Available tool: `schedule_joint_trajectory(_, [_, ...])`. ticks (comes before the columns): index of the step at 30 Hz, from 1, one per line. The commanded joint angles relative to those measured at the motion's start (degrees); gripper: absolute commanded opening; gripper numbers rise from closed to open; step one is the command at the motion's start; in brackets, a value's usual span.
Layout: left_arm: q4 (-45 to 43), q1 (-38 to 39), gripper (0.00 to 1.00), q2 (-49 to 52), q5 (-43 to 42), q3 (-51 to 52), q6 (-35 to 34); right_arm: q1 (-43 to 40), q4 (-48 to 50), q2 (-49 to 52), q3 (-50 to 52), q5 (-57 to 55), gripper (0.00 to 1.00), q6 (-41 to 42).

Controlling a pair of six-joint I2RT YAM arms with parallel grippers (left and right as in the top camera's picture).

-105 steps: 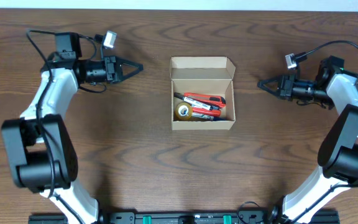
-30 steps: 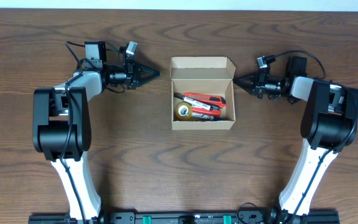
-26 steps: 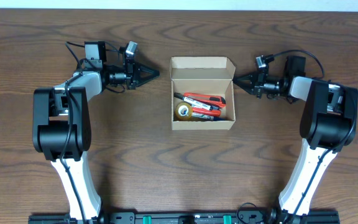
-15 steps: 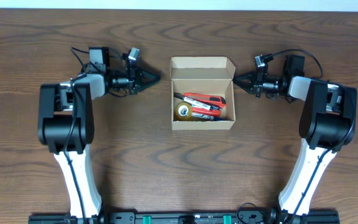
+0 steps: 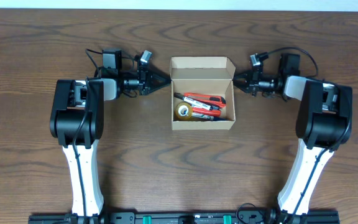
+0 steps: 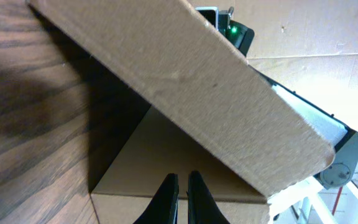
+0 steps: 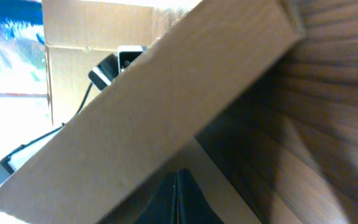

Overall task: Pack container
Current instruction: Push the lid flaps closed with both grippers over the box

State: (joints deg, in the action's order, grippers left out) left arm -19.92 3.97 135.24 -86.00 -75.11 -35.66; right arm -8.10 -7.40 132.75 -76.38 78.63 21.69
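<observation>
Plain tan cardboard container [image 5: 202, 125], open-topped

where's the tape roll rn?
Overhead view: the tape roll sits inside the open container, in its left corner nearest the arm bases, just left of the red pens.

Container [image 5: 202, 125] sat centred toward the far edge of the bench [image 5: 179, 177], left gripper [image 5: 165, 79] just beside its left wall, right gripper [image 5: 237, 79] beside its right.

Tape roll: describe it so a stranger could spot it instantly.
At the middle of the table stands an open cardboard box. Seen from overhead, its lower-left corner holds the tape roll, the only round, yellowish item beside the long red-and-black pens.
</observation>
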Motion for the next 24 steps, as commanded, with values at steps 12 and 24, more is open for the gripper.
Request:
schedule_joint_trajectory(12, [-7.1,-0.1,0.06,0.4,-2.4,-1.3,-9.6,1.9,5.7,1.2,0.0,2.5,0.01,4.7])
schedule_joint_trajectory(24, [-12.4,-0.1,0.06,0.4,-3.6,-1.4,-13.7,2.2,13.5,1.1,0.0,5.7,0.01,7.0])
